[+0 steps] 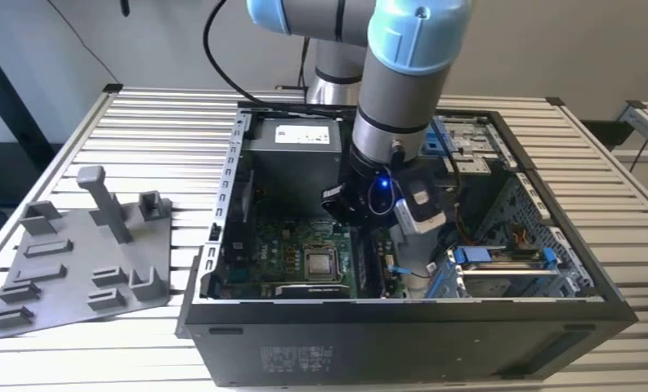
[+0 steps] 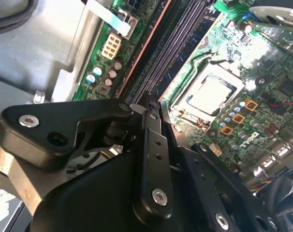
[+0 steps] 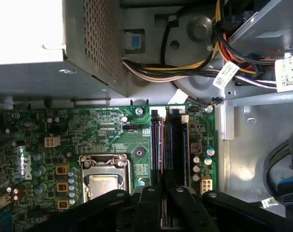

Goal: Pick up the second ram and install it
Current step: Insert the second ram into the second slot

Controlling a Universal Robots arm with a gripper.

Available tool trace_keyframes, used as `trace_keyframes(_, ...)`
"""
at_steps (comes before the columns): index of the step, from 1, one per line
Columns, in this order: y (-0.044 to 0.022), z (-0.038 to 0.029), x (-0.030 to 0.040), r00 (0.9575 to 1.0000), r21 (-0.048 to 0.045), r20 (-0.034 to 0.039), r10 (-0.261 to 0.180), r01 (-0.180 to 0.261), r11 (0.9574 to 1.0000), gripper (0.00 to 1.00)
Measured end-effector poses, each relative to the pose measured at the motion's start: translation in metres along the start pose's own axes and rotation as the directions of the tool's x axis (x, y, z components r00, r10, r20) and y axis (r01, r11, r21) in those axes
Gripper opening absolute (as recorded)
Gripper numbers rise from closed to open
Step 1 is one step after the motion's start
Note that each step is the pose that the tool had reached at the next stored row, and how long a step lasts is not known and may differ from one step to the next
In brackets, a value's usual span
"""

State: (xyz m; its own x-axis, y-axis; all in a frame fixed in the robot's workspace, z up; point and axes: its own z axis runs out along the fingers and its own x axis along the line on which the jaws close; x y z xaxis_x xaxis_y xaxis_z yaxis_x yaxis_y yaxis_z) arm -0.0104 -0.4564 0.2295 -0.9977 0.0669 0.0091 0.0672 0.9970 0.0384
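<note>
Gripper (image 2: pixel 153 113) sits low inside the open PC case (image 1: pixel 411 322), right over the RAM slots (image 3: pixel 168 145) of the green motherboard (image 3: pixel 103 133). In both wrist views the fingers (image 3: pixel 151 203) are drawn close together, almost closed, around a thin dark edge. That edge looks like the second ram (image 2: pixel 151 102), held on its long edge and lined up along the slots, but so little of it shows that I can't be sure. Whether it is already touching a slot, can't tell.

Judgement: this is the seating step. Doing it well means keeping the stick parallel to the slot and upright, pressing evenly along its length, and not letting it tilt toward the neighbouring slot.

Just beside the slots: CPU socket (image 3: pixel 104 181), small capacitors (image 3: pixel 199 157), a white connector (image 3: pixel 205 184). Further back a cable bundle (image 3: pixel 185 67) hangs near the slot ends, with the power supply box (image 3: pixel 50 43) beyond; both crowd the approach. Outside the case, toward the exterior view's left, a grey fixture plate (image 1: pixel 78 261) with pegs lies on the slatted table (image 1: pixel 171 114), well apart.
</note>
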Motion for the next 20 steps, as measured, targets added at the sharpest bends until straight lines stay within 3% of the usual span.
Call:
trace_keyframes(4,-0.0007,-0.0001,-0.0062,1.0,0.0004,-0.004,0.0,0.0,1.0,0.14)
trace_keyframes(9,-0.0069,-0.0001,-0.0065,1.0,-0.0004,-0.004,0.0,0.0,1.0,0.14)
trace_keyframes(20,-0.0072,0.0001,-0.0066,1.0,-0.0005,-0.0042,-0.002,0.002,1.0,0.14)
